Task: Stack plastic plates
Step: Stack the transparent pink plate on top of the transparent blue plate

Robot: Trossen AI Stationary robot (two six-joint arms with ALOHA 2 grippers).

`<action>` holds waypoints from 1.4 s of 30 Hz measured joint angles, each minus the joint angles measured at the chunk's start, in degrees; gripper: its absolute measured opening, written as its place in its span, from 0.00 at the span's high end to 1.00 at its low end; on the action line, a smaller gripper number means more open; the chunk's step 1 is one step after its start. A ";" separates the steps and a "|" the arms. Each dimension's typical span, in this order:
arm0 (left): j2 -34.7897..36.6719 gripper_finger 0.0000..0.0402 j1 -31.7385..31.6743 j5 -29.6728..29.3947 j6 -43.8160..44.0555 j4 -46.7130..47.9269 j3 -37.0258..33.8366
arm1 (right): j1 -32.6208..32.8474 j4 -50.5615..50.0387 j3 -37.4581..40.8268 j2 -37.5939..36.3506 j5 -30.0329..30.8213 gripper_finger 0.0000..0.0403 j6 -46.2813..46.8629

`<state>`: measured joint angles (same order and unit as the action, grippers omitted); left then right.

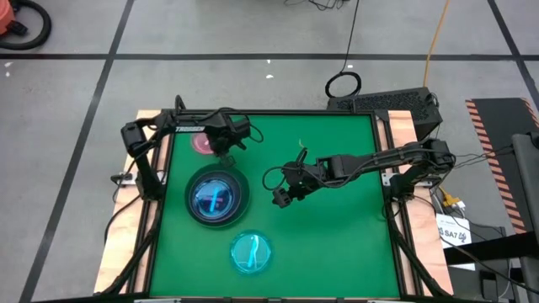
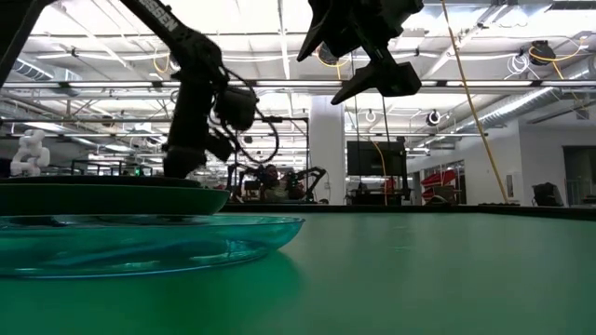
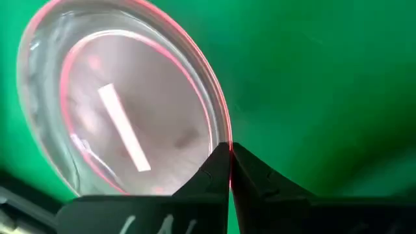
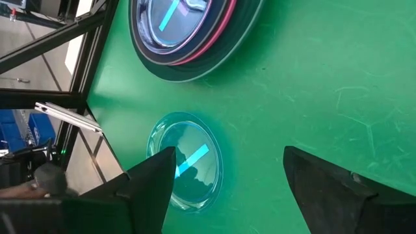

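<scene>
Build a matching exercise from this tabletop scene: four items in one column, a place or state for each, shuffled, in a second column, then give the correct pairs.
Items
1. small pink plate
2. lone cyan plate
3. plate stack
4. right gripper

Places or states
A. open, raised above the green mat's middle
B. nearest the table's front edge, alone on the mat
C. at the mat's far left, its rim pinched by the left gripper
D. dark plate at the bottom, cyan plate on top, on the mat's left side

Pairs: 1-C, 2-B, 3-D, 4-A
</scene>
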<state>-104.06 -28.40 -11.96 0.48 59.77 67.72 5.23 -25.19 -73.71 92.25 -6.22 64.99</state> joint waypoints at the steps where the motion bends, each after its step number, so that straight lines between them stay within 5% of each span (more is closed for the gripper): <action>1: 0.71 0.98 0.63 0.05 -0.01 1.21 0.64 | 0.00 0.00 0.00 0.00 0.02 0.31 -0.16; 11: 10.94 0.99 9.85 -1.21 2.70 13.39 7.84 | -0.04 -0.35 0.00 0.00 0.15 0.31 -1.26; 21: 22.28 0.99 26.76 -2.69 21.69 18.03 7.94 | -0.04 -0.80 0.00 0.00 1.84 0.31 -2.49; 30: 20.48 0.99 44.26 -4.25 37.79 17.57 7.94 | 0.37 -0.83 0.00 0.00 1.13 0.31 -2.92; 42: 9.82 0.99 54.82 -8.74 46.86 16.18 7.91 | 5.97 0.01 0.00 -0.01 -1.52 0.31 -2.40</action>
<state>-94.24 26.43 -20.70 47.34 75.95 75.64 11.20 -25.18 -73.71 92.24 -7.74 62.60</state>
